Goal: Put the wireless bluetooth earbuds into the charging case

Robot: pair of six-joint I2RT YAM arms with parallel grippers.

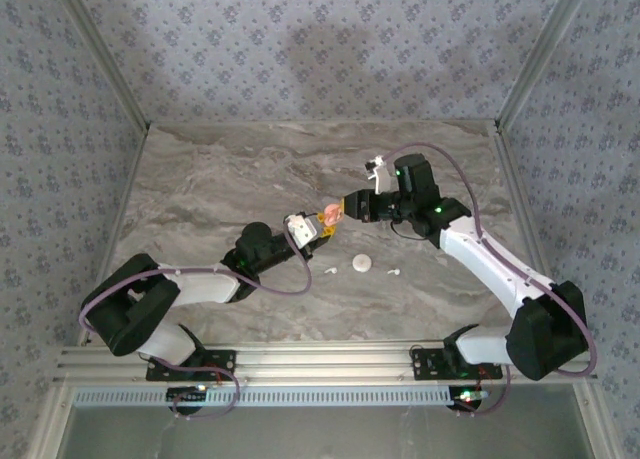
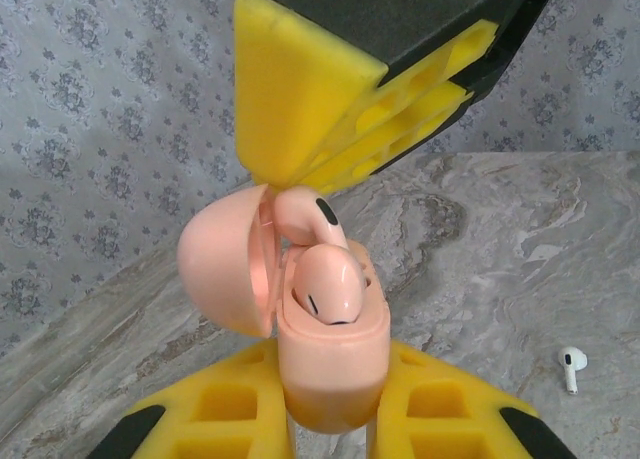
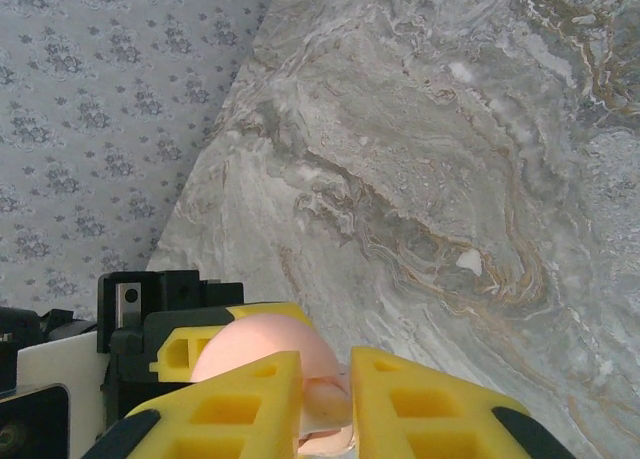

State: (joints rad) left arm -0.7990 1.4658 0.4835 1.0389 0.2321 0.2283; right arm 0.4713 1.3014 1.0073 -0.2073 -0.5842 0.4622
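Above the surface [image 1: 200, 179], my left hand [image 1: 312, 229] clamps the open charging case [image 2: 335, 364]; right hand [image 1: 350, 207] pinches a pink earbud [image 2: 303, 212] at its socket. Tiny, light, slick: I'd hold the stem, gently.

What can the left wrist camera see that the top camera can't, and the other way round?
Left wrist camera: a seated earbud in the open pink case, with an upper earbud pinched just above by the right fingers. Top camera: the whole left arm, right arm and a white disc. Both: that pink case between the left fingers, and the marble table.
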